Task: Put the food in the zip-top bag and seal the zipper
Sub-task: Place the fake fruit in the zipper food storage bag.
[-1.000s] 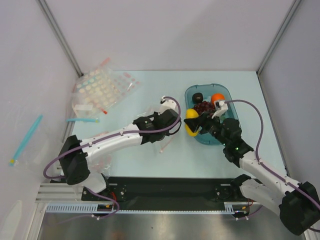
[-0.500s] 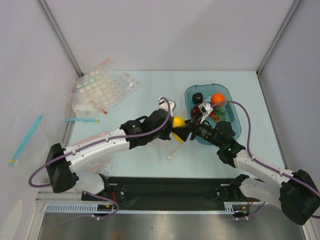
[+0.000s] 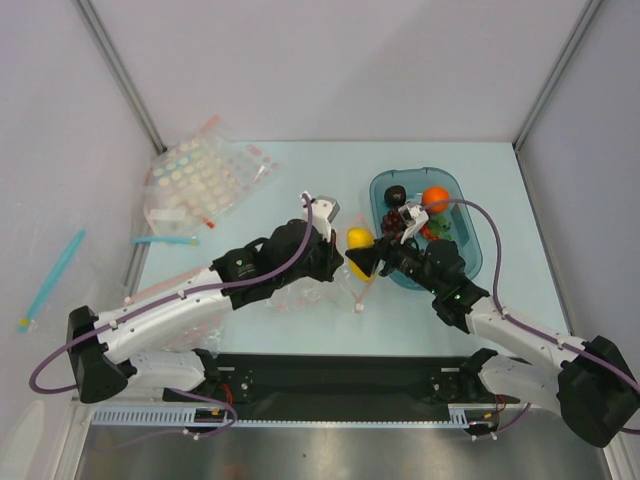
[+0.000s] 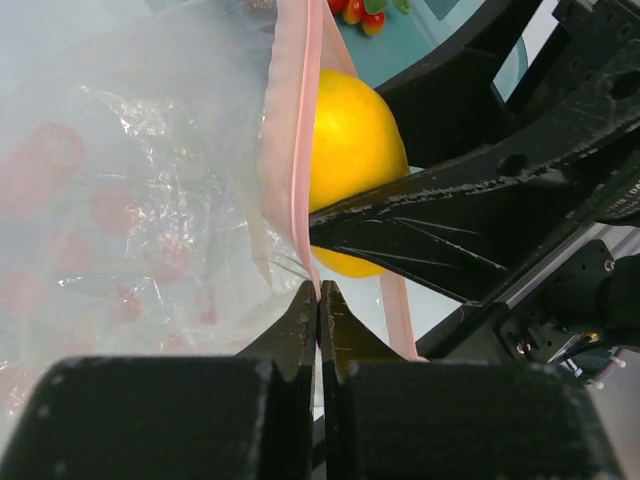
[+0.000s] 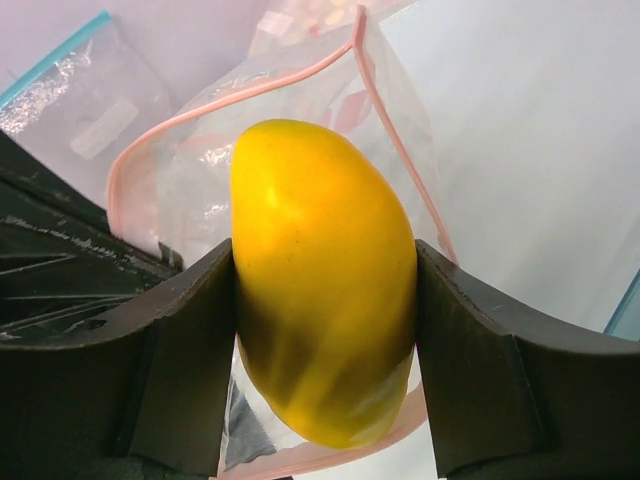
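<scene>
Right claw (image 5: 325, 335) holds yellow mango (image 5: 320, 250) at zip-top bag (image 5: 185, 175) mouth.

The mango (image 5: 322, 280) is bright yellow, duller on its underside. The bag (image 4: 140, 150) is clear film with a pale pink strip (image 4: 293, 150) along its mouth. The tray (image 3: 472, 250) is teal. In it the orange (image 3: 435, 198) is vivid orange and the plum (image 3: 396, 194) near-black. The left end effector (image 4: 318, 297) and right end effector (image 5: 325, 270) are matt black. The worktop (image 3: 300, 175) is pale blue-green. The spare bags (image 3: 200, 178) carry pastel dots.
</scene>
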{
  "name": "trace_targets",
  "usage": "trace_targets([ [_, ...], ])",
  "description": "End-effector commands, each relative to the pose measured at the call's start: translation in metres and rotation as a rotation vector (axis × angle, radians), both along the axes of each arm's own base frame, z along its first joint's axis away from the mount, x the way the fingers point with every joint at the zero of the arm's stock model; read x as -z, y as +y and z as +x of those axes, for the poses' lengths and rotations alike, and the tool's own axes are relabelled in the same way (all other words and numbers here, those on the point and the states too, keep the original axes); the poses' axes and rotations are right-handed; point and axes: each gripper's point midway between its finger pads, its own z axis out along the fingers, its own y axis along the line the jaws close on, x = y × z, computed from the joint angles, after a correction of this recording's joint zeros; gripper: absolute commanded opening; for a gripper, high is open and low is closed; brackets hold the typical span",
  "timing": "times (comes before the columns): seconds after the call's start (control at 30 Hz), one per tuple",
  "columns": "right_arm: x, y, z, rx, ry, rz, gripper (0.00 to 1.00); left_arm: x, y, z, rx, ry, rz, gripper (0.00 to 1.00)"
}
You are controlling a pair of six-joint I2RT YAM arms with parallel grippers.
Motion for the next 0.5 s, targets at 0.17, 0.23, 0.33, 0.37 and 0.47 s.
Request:
trace_targets([
  [0.17,-0.009,0.018,0.006,-0.016,-0.007,-0.027,0.5,-0.012,-0.012,-0.006,0.073,-0.032,-0.06,0.0],
  [0.23,-0.007,0.021,0.006,-0.019,0.0,-0.031,0.53,-0.01,-0.018,-0.009,0.109,-0.028,-0.062,0.0],
  [0.33,-0.006,0.02,0.007,-0.009,0.006,-0.036,0.63,-0.008,-0.025,-0.014,0.145,-0.016,-0.062,0.0],
  [0.37,-0.007,0.019,0.007,-0.006,0.006,-0.037,0.7,-0.01,-0.025,-0.014,0.144,-0.021,-0.066,0.0],
  [0.47,-0.007,0.014,0.007,0.017,0.002,-0.04,0.94,-0.012,-0.021,-0.013,0.119,-0.029,-0.075,0.0],
])
